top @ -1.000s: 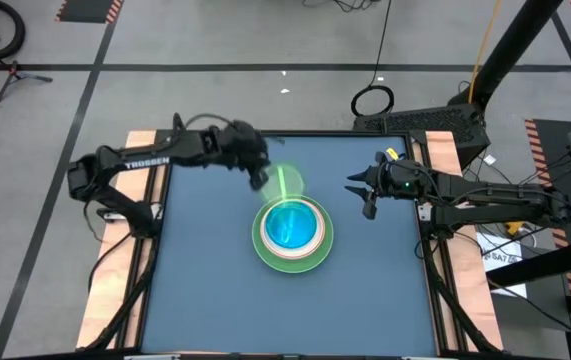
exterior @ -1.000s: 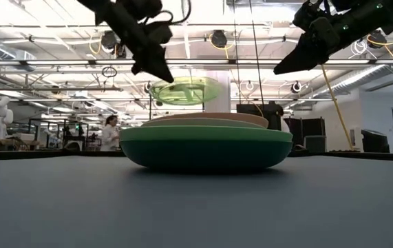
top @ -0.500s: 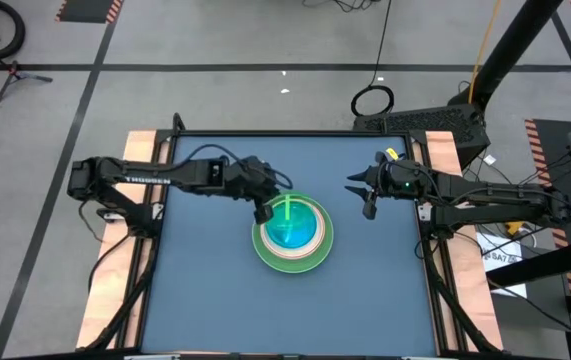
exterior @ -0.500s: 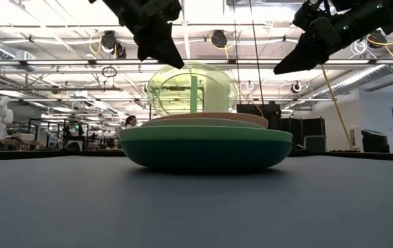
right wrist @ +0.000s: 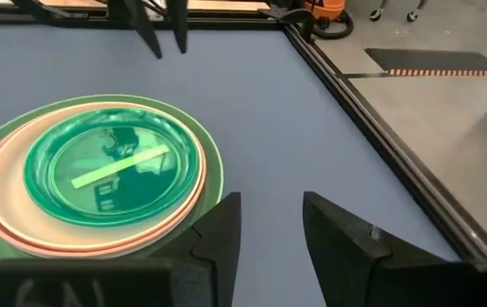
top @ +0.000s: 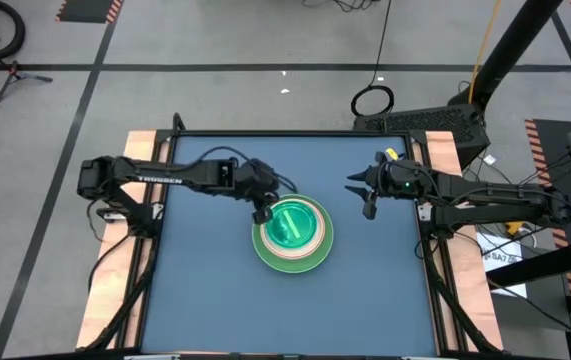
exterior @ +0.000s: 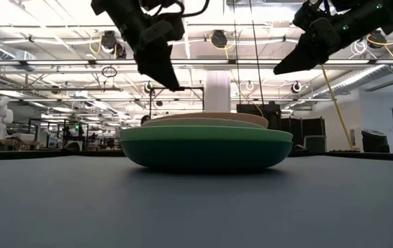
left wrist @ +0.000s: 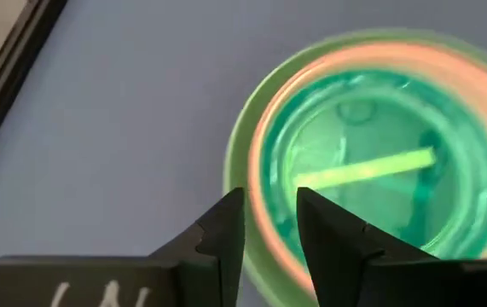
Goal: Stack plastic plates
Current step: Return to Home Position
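Now that every plate sits in one pile, the stacking looks finished, and the step in hand appears to be the arms drawing back to their rest pose. Seen from above, a stack of plates point(top: 310, 260) stands at the middle of the blue table point(top: 205, 290), with wide opaque ones underneath and small see-through ones nested on top. The uppermost is a lime plate point(top: 290, 224), lying flat.

The left gripper point(top: 262, 213) hovers just beside the stack's left rim. Its fingers are slightly parted and hold nothing. The level view shows its tip raised clear above the pile, not touching it. The right gripper point(top: 363, 195) hangs in the air off to the right of the stack, also unclenched and empty.

The next move probably calls for the left arm to lift straight up and back away without brushing the rim, since a nudge could shift the loose top plates.

One second ago the lime plate hung tilted in the left gripper, above the stack's far side. Half a second ago it stood nearly on edge over the pile. It has since dropped flat into place and been let go, while the right arm has not moved
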### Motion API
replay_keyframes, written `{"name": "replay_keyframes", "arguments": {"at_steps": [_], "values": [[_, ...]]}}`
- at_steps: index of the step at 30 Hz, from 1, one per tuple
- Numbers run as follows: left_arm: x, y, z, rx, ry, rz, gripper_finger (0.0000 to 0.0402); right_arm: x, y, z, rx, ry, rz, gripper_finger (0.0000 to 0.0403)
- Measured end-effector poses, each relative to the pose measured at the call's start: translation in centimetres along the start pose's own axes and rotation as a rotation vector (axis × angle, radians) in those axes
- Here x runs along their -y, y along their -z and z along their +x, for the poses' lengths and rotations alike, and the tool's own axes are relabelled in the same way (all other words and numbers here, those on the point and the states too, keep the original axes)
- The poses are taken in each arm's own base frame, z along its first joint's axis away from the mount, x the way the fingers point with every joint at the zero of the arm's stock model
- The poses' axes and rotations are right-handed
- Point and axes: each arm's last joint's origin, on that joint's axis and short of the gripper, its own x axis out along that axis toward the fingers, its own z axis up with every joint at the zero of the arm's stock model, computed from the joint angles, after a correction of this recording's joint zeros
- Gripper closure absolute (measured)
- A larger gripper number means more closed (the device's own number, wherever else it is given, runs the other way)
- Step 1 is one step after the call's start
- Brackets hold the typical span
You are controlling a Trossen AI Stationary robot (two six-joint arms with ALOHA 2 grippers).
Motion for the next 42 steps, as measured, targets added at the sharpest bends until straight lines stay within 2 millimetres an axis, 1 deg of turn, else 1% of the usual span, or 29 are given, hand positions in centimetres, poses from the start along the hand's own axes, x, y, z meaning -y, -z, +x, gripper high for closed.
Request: {"name": "replay_keyframes", "arguments": {"at_steps": [2,5,6,9,13,16,19,25,28,32,37,42], "values": [[-0.3,0.3,-0.4,-0.031,-0.008,0.019,0.0286,0.0,-0.1,0.0,0.008,0.001,-0.028,0.0280],[-0.1,0.5,-1.9,-0.022,0.000,0.065,0.0286,0.0,0.1,-0.1,-0.008,-0.001,-0.061,0.0280],[0.0,0.9,-2.5,-0.015,0.004,0.083,0.0286,0.0,0.3,-0.3,-0.025,-0.003,-0.068,0.0280],[0.3,2.6,-3.8,0.016,0.020,0.123,0.0286,0.1,0.4,-1.0,-0.022,-0.003,-0.072,0.0280],[0.3,5.2,-5.9,0.125,0.038,0.147,0.0286,0.0,0.5,-2.0,0.063,-0.045,-0.101,0.0280],[-0.2,7.5,-7.3,0.218,0.041,0.160,0.0286,0.0,1.0,-2.8,0.143,-0.068,-0.117,0.0280],[-0.7,9.7,-8.7,0.302,0.042,0.160,0.0286,0.0,1.7,-3.6,0.187,-0.061,-0.114,0.0280],[-1.4,13.0,-11.0,0.466,0.043,0.142,0.0286,0.1,2.8,-5.1,0.275,-0.050,-0.099,0.0280],[-1.7,14.2,-11.8,0.536,0.041,0.145,0.0286,0.1,3.0,-5.7,0.310,-0.046,-0.096,0.0280],[-1.9,15.5,-12.4,0.618,0.040,0.139,0.0286,0.1,3.5,-6.0,0.335,-0.041,-0.105,0.0280],[-2.1,17.1,-12.4,0.659,0.040,0.134,0.0286,0.1,4.5,-6.2,0.365,-0.030,-0.134,0.0280],[-2.2,18.3,-11.9,0.688,0.042,0.122,0.0286,0.1,5.2,-6.6,0.417,-0.017,-0.149,0.0280]]}}
